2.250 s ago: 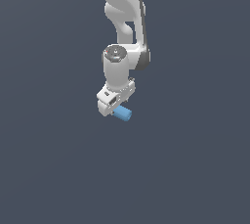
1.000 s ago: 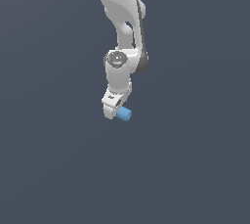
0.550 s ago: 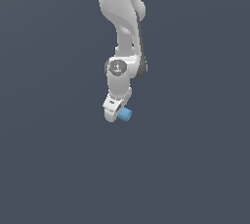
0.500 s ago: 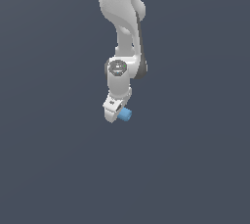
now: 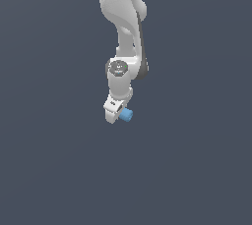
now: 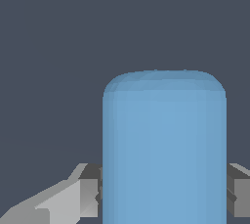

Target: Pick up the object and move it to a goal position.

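Overhead, my end effector [image 5: 119,115] clamps the light-blue cylinder [image 5: 126,115], which juts out at its 3 o'clock side, fingers [image 6: 80,193] pressed against both flanks.

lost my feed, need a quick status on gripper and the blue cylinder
Gripper shut on the blue cylinder. Cylinder held between both fingers. Nothing visible in the way.

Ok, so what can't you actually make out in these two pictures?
- Cylinder lower end: cut off by the wrist view's edge.
- Most of the cylinder in the exterior view: hidden behind the end effector.
- Fingers: the right one is cut off by the edge in the wrist view; too small to tell apart in the exterior view.
- Goal position: no marker shows in either view.
- Upper arm: cut off by the exterior view's top edge.
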You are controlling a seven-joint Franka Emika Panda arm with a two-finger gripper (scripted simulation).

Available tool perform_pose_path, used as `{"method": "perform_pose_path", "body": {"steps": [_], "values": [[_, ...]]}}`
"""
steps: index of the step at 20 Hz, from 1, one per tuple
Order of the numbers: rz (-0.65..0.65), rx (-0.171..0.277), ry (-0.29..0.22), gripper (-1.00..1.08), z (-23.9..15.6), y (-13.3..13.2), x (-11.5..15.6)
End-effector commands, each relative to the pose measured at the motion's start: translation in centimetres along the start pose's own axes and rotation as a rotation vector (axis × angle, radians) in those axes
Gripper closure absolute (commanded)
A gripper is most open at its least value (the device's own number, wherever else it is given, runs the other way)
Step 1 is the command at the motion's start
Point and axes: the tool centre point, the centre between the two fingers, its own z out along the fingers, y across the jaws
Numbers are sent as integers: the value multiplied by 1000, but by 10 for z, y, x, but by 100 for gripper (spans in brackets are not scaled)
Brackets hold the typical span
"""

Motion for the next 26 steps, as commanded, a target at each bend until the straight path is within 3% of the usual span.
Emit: {"method": "perform_pose_path", "body": {"steps": [1, 13, 26], "values": [[0, 0, 0, 108, 0, 0, 0], [0, 0, -1, 108, -32, -24, 26], [-2, 0, -3, 108, -134, -98, 111]]}}
